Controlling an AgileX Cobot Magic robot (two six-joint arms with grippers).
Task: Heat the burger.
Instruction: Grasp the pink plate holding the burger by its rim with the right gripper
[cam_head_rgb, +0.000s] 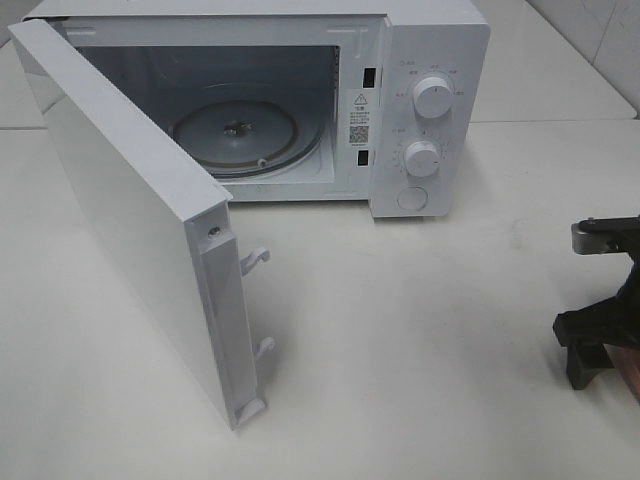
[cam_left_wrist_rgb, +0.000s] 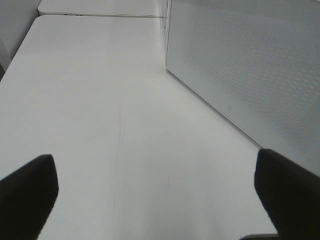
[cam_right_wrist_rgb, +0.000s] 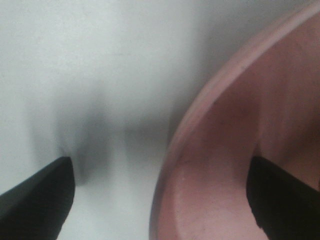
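The burger is out of view in all three views. A pink plate (cam_right_wrist_rgb: 240, 125) fills one side of the right wrist view, and a sliver of it (cam_head_rgb: 629, 366) shows at the right edge of the high view. My right gripper (cam_head_rgb: 590, 355) (cam_right_wrist_rgb: 160, 200) is open and straddles the plate's rim, one finger over the plate and the other over the table. My left gripper (cam_left_wrist_rgb: 159, 200) is open over bare table with nothing between its fingers. It does not show in the high view.
A white microwave (cam_head_rgb: 430, 110) stands at the back of the white table (cam_head_rgb: 420, 350). Its door (cam_head_rgb: 130, 200) is swung wide toward the front left, and the glass turntable (cam_head_rgb: 235, 130) inside is bare. The microwave's open door is close to my left gripper.
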